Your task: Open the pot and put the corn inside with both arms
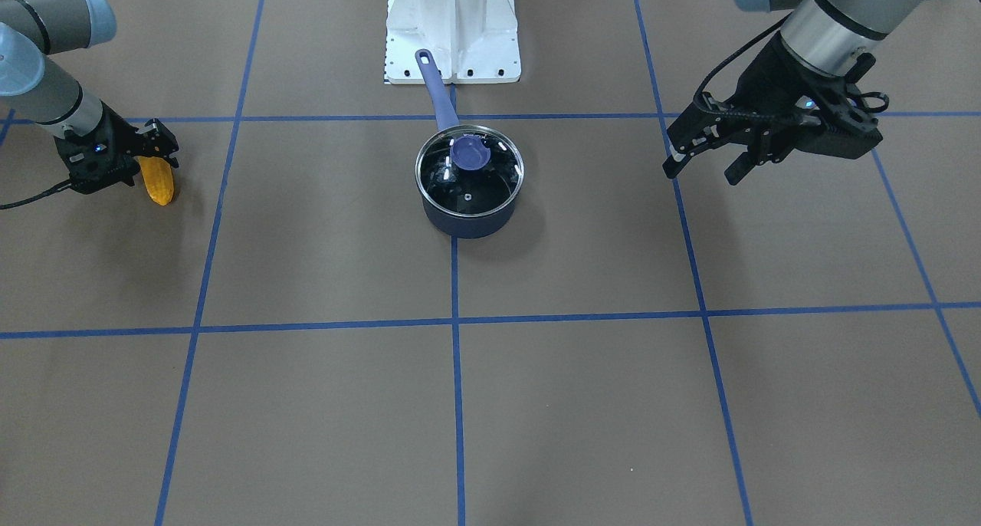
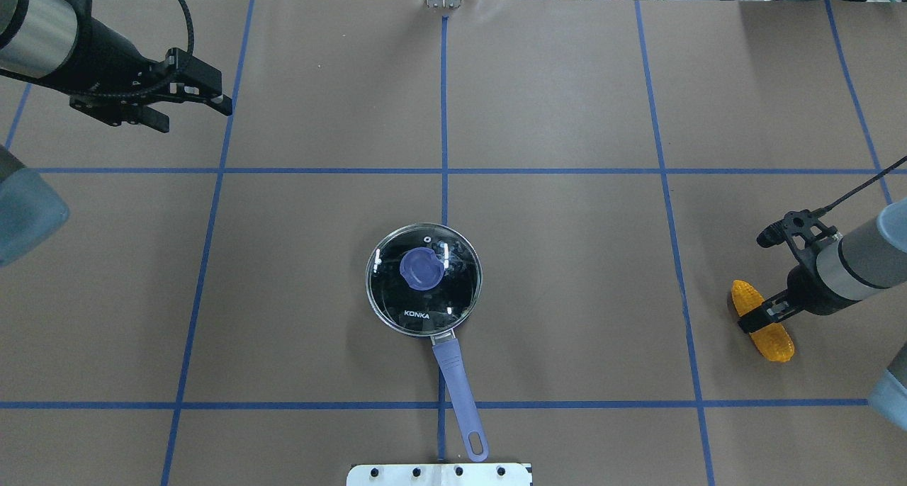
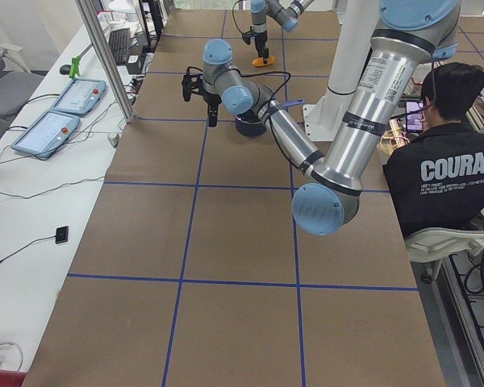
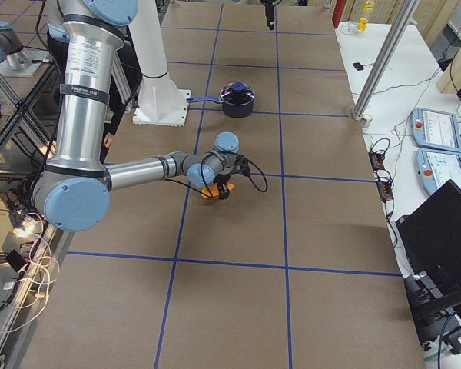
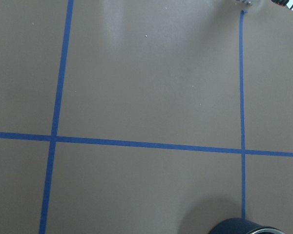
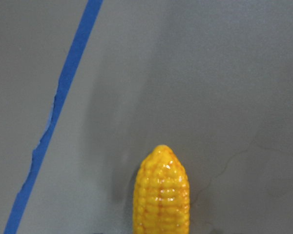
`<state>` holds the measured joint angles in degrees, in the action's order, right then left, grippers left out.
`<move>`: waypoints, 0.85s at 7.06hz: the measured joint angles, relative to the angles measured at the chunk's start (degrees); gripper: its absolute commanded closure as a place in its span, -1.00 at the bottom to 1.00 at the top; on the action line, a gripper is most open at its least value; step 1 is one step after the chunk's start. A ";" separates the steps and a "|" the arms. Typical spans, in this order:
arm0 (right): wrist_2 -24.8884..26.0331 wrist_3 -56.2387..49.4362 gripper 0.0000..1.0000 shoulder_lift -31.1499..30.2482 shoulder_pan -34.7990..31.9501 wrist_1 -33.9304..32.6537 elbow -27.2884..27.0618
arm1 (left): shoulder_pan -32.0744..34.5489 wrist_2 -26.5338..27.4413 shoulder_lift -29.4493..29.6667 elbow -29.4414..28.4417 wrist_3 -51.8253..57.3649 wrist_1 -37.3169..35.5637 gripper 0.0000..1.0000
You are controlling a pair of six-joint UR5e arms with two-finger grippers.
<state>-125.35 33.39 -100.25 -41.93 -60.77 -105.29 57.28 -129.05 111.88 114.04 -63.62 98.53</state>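
Glass lid (image 2: 425, 310) still on the pot (image 1: 469, 221), my right gripper (image 2: 755, 321) just closing on the corn (image 2: 774, 342) well aside, my wide-open left gripper (image 1: 700, 175) must next take the knob (image 2: 422, 268).

KONKA on lid (image 2: 424, 298), COURAG on shirt (image 3: 452, 181)

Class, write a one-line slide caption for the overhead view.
Lid on, the pot sits mid-table; the right gripper is at the corn, the open left gripper hangs far off.

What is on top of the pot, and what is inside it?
A glass lid with a blue knob covers the pot. Through the glass only a dark interior and glare show; the contents cannot be told.
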 measured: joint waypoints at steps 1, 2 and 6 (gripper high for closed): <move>0.01 0.06 1.00 -0.02 0.05 0.02 0.00 | -0.30 0.08 0.12 -0.01 -0.07 -0.06 -0.98; 0.01 0.08 1.00 -0.02 0.07 0.03 0.00 | -0.51 0.10 0.21 -0.03 -0.09 -0.08 -0.98; -5.28 -0.50 1.00 2.79 -4.59 -2.50 -0.33 | -6.28 4.47 3.86 -0.14 -4.35 -2.36 -0.98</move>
<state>-130.63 32.90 -97.46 -46.52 -63.27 -105.62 51.00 -124.58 115.74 113.89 -67.97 96.17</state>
